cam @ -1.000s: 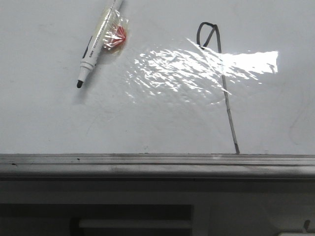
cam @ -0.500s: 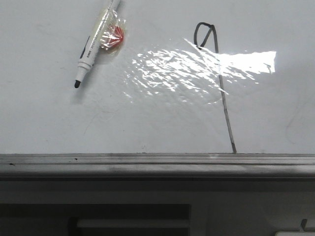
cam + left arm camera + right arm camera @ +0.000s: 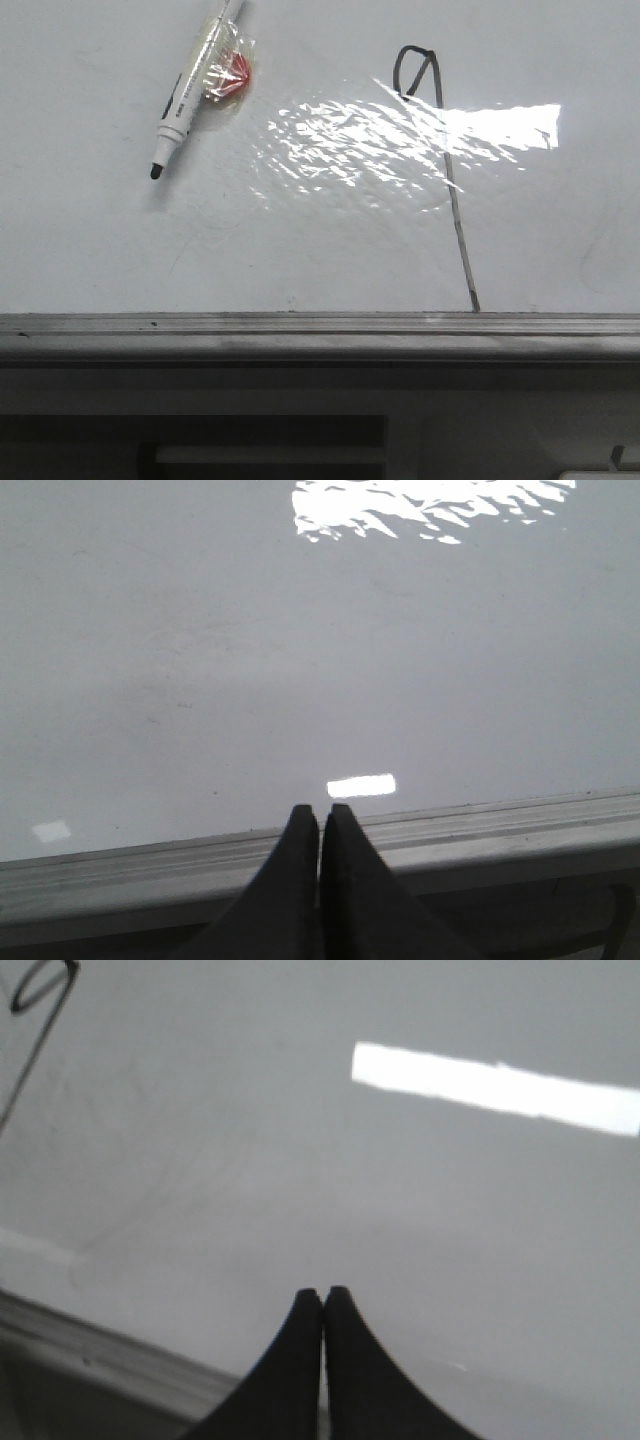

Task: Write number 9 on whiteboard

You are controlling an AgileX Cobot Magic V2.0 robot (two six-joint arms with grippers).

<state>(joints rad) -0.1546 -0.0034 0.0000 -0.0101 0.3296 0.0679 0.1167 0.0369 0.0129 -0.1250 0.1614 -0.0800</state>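
Front view: the whiteboard [image 3: 120, 250] fills the upper part of the picture, with a grey metal rail [image 3: 250, 325] running along its near edge. The number 9 [image 3: 445, 160] is drawn on the right half of the board as a thin dark line, a small narrow loop at the far end and a long, slightly slanted tail that reaches down to the rail. A wrinkled glare patch [image 3: 380, 135] is crossed by the tail. A marker [image 3: 185, 95], uncapped with its dark tip toward the rail, is seen lying on the left half of the board, well apart from the number; a crumpled clear wrapper with a red spot [image 3: 232, 75] lies touching its barrel. No gripper is seen in this view.

Left wrist view: the left gripper [image 3: 320, 815] is seen with its dark fingers pressed together and nothing between them, its tips over the rail [image 3: 500, 825] at the board's edge.

Right wrist view: the right gripper [image 3: 322, 1298] is likewise clenched and empty over the white surface; part of the 9's loop and tail [image 3: 35, 1010] is visible at one corner.
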